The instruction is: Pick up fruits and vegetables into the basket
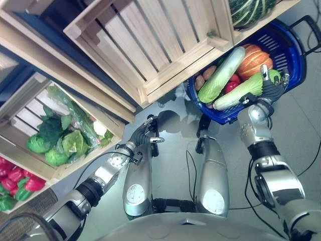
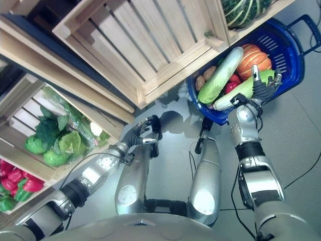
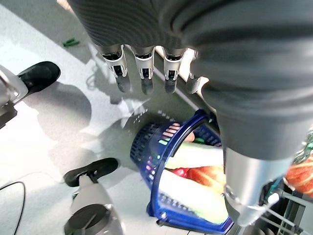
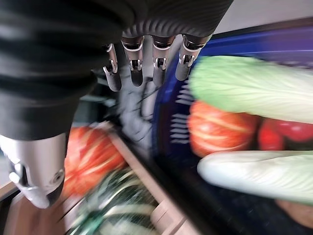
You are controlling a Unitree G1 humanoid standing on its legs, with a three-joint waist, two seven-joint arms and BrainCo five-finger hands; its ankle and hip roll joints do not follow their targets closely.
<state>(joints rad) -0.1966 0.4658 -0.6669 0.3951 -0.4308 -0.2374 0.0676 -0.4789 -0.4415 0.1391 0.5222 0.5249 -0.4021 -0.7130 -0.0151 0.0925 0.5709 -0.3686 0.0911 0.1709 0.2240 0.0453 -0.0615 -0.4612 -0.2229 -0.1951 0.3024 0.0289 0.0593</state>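
Grey floor carries a blue plastic basket (image 1: pixel 293 57) holding 2 pale green cabbages (image 1: pixel 222 74), an orange pumpkin (image 1: pixel 255 59) and potatoes (image 1: pixel 204 76). Right hand (image 1: pixel 271 85), fingers relaxed, hovers above; left hand (image 2: pixel 142 131) hangs empty, relaxed. Leafy greens (image 1: pixel 60 142) fill a wooden crate (image 1: pixel 22 100).

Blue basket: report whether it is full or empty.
Nearly full. The blue basket holds two long pale-green cabbages, an orange pumpkin, red peppers and potatoes; the right hand hovers open above.
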